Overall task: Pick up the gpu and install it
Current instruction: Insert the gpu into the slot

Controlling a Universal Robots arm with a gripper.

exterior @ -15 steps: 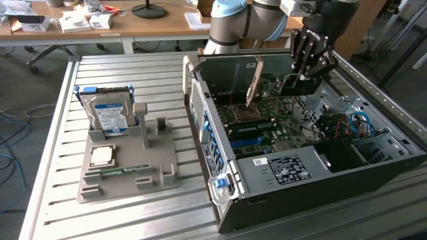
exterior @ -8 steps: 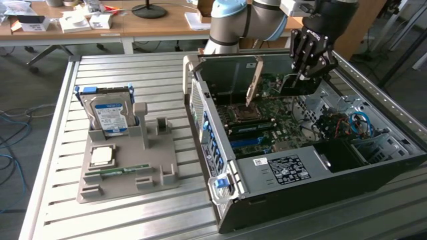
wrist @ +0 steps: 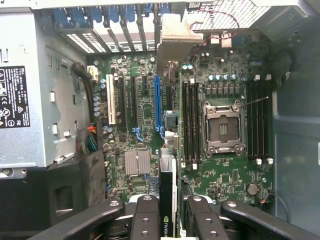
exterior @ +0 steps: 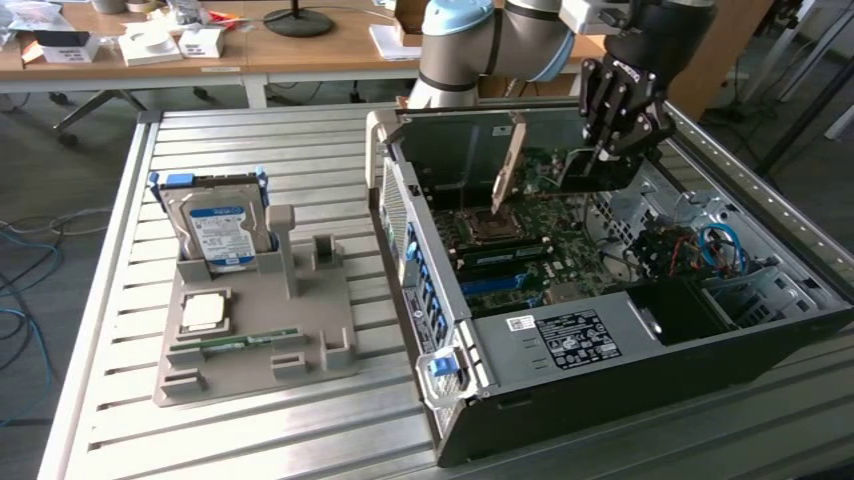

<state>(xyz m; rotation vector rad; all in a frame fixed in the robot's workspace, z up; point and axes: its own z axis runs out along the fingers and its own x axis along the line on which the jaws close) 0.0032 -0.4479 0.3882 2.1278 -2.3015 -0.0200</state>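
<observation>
Status of work: the pick-up is done, and the fitting, as far as I can judge, is not.

The computer case (exterior: pixel 601 400) lies open on the metal table (exterior: pixel 227 440) with its motherboard (wrist: pixel 140 110) exposed. The pincer (exterior: pixel 611 140) hangs inside the case opening. It is mostly closed, with its fingers (wrist: pixel 145 220) clamped on either face of the graphics card (wrist: pixel 168 200). In the wrist view the card stands on edge above the board, with its metal end bracket (exterior: pixel 507 170) pointing toward the rear wall of the case. It lies close alongside the long blue slot (wrist: pixel 158 105). I cannot tell whether it is lined up with the slot, and it appears to be above the slot rather than seated in it.

Surroundings and obstructions:
- The power supply (exterior: pixel 561 335) takes up one end of the case, well apart from the card.
- The grey holder (exterior: pixel 254 330) on the table carries a hard drive (exterior: pixel 220 230), a processor chip (exterior: pixel 203 312) and a memory stick (exterior: pixel 247 340), all untouched.
- The empty processor socket (wrist: pixel 222 127) and the black memory slots on either side of it lie just beside the card's path.
- A small finned heatsink (wrist: pixel 137 162) stands near the blue slot.
- Blue cables (exterior: pixel 714 245) lie at the far end, out of the way.
</observation>
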